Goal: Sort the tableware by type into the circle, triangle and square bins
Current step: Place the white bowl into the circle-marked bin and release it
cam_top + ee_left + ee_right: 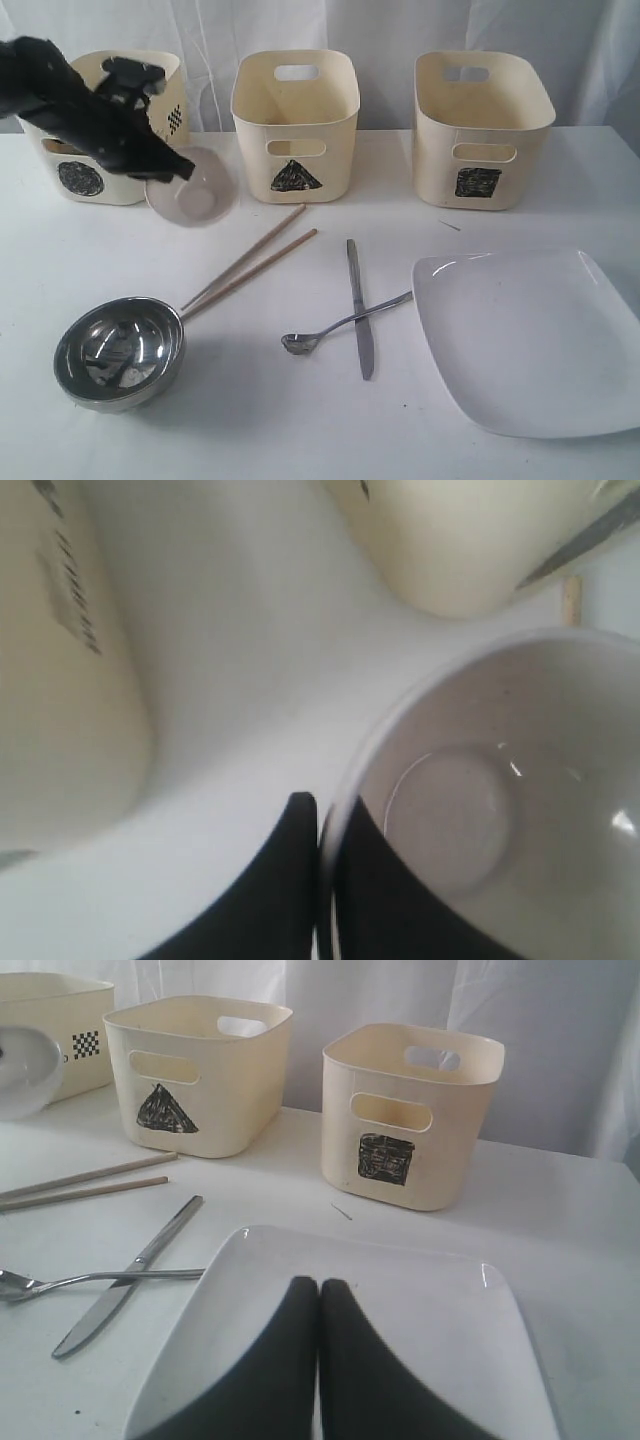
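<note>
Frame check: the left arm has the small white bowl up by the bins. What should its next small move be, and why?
Probably shift the bowl over the open top of the circle bin, then let go. The left gripper pinches the rim of the small white bowl, which hangs tilted in front of that bin, not yet above its opening.

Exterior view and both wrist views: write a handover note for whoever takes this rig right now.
The left gripper has its jaws shut on the rim of the small white bowl, which is tilted beside the circle bin.
The right gripper is shut and empty, held short of the square plate.
On the table: steel bowl, chopsticks, knife and spoon crossed.
Bin contents are hidden, so nothing is confirmed done.
Left: bin the bowl, then sort the rest.
</note>
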